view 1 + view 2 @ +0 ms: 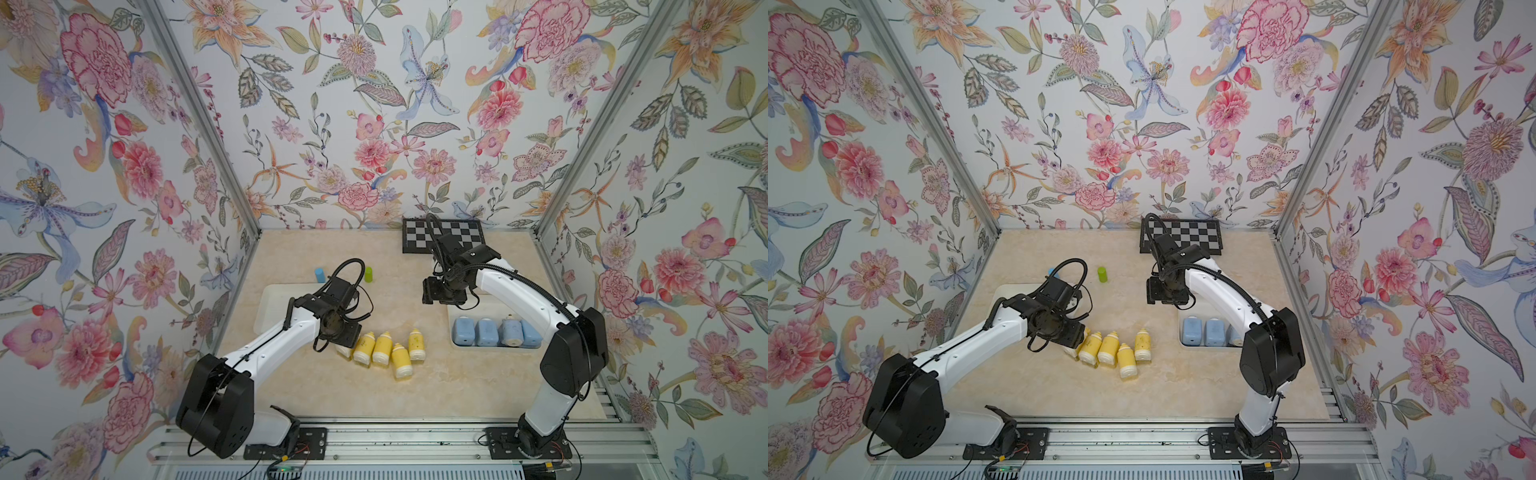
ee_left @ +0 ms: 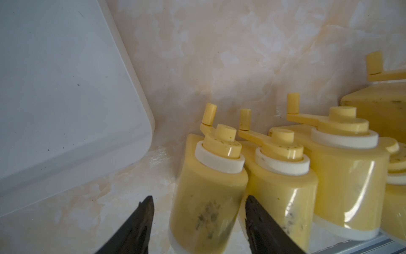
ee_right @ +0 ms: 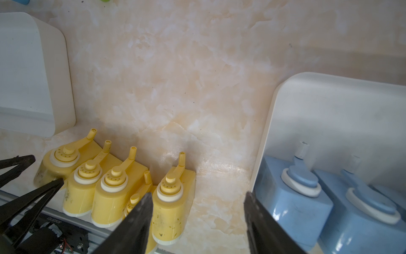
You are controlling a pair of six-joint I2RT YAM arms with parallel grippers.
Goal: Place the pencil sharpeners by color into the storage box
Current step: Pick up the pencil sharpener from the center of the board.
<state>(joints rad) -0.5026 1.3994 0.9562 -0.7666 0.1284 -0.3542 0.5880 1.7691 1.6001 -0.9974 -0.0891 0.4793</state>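
Observation:
Several yellow pencil sharpeners [image 1: 383, 347] lie side by side on the marble table, also seen in the right wrist view [image 3: 114, 187]. My left gripper [image 2: 198, 198] is open and straddles the leftmost yellow one [image 2: 206, 193]; one finger touches its side, the other stands slightly apart. From above, my wrist hides most of that sharpener [image 1: 345, 352]. Several light blue sharpeners [image 1: 487, 332] sit in the right storage box [image 1: 451, 324]. My right gripper [image 3: 198, 194] hangs open over bare table between the yellow group and that box. The left white storage box [image 1: 274, 305] holds nothing visible.
A small blue upright cylinder [image 1: 319, 275] and a green one [image 1: 368, 274] stand behind the left box. A checkerboard plate [image 1: 457, 237] lies at the back wall. Flowered walls close three sides; an aluminium rail [image 1: 395, 440] runs along the front edge.

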